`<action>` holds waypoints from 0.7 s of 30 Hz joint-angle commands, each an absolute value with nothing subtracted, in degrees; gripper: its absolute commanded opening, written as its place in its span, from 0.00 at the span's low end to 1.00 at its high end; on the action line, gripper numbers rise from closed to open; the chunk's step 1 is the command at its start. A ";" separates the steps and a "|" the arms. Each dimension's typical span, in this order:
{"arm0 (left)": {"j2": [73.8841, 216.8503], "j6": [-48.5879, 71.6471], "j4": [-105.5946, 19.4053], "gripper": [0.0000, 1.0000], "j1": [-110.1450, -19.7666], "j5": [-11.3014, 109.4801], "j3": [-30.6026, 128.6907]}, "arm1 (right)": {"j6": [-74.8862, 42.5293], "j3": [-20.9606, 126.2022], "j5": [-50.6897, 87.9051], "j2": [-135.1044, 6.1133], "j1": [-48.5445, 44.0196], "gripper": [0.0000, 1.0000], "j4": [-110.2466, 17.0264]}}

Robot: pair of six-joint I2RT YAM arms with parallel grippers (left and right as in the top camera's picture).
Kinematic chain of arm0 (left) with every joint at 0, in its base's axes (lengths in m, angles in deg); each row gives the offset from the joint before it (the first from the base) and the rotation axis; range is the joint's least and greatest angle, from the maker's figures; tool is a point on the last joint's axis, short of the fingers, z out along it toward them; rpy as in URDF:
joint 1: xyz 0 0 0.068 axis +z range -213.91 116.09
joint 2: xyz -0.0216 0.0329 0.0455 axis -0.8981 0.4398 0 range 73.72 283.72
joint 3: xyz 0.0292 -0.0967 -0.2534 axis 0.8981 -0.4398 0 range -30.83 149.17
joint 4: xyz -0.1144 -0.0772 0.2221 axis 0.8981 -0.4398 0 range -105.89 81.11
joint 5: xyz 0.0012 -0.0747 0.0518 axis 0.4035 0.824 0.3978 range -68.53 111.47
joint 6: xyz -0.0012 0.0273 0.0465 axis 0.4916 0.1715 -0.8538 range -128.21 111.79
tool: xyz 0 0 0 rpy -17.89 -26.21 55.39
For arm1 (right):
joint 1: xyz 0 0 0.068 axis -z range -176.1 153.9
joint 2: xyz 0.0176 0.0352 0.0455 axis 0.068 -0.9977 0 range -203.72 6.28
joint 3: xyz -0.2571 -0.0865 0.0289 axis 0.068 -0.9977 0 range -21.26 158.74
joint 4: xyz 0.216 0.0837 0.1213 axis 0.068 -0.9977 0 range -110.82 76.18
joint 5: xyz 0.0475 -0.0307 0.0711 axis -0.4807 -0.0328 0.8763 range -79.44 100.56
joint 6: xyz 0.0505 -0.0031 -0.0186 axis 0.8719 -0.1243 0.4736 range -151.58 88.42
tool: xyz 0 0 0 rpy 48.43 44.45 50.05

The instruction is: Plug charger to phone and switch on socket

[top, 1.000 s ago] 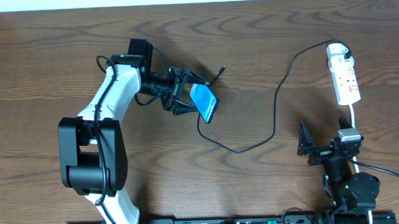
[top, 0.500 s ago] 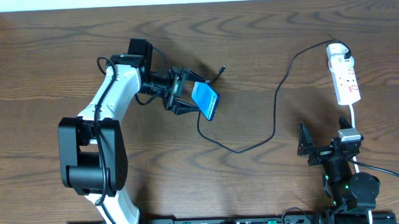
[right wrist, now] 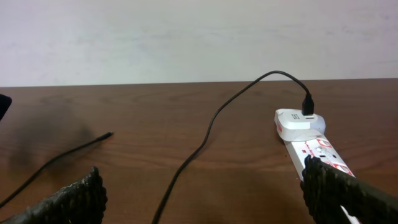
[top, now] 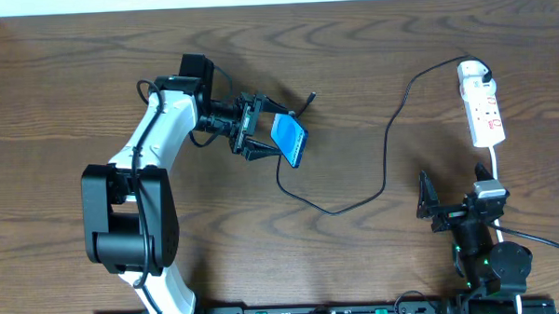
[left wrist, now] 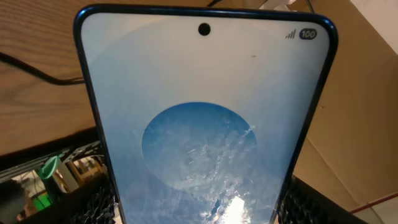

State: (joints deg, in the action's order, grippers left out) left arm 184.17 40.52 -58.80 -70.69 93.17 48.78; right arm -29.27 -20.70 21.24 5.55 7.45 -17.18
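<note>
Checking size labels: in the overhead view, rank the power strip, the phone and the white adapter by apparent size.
Power strip, longest.
Phone, shorter but wider; it is tilted off the table, so this rank is unsure.
White adapter, clearly smallest.

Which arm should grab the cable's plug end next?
Probably right: the right gripper is open and empty, while the left gripper holds the phone. The plug tip lies near the phone.

Phone (left wrist: 205, 124) lower end beyond the left wrist view's edge; socket (top: 481, 105) switches too small overhead.
</note>
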 commanded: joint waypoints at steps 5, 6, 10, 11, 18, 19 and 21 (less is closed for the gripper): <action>182.25 42.12 -58.95 0.73 -70.34 96.08 48.93 | -29.10 -20.94 21.24 5.63 7.23 0.99 -17.20; 182.25 42.12 -58.95 0.73 -70.34 96.08 48.93 | -29.10 -20.94 21.26 5.63 7.21 0.99 -17.20; 182.25 43.58 -58.95 0.73 -70.34 96.08 48.91 | -29.10 -20.94 21.24 5.63 7.23 0.99 -17.20; 182.25 44.00 -58.95 0.73 -70.34 96.08 48.93 | -29.07 -20.94 21.26 5.63 7.21 0.99 -17.20; 182.25 46.16 -58.93 0.73 -70.34 96.06 48.91 | -29.10 -20.94 21.26 5.63 7.21 0.99 -17.20; 182.25 46.16 -58.93 0.73 -70.34 96.06 48.91 | -29.07 -20.94 21.26 5.63 7.21 0.99 -17.20; 182.25 46.16 -58.95 0.73 -70.34 96.06 48.93 | -29.07 -20.94 21.24 5.63 7.21 0.99 -17.20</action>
